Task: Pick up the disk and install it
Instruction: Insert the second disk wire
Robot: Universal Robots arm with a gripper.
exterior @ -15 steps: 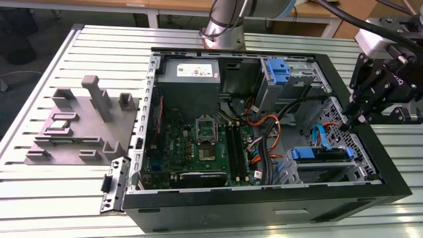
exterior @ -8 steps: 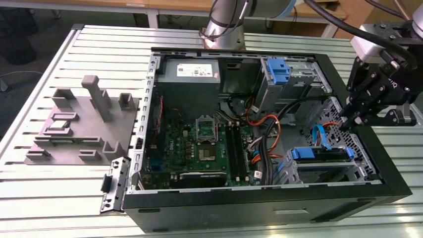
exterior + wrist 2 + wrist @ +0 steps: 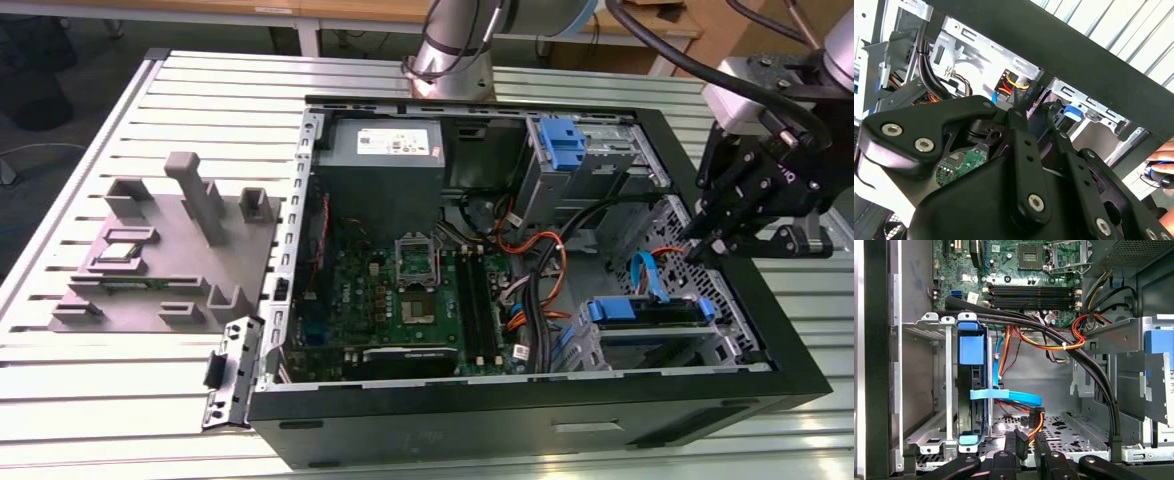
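Observation:
The disk, a dark drive in a blue carrier, sits in the metal drive cage at the corner of the open computer case on the exterior view's right. In the first wrist view the disk stands edge-on in that cage, with a blue cable crossing it. My gripper hangs over the case's wall on the exterior view's right, above and beside the cage. Its black fingertips are close together with nothing between them. In the second wrist view the gripper points into the case.
Black, orange and red cables run across the case between the motherboard and the cage. A second blue bracket sits in the upper bay beside the grey power supply. A grey fixture block lies outside the case. A hand is nearby.

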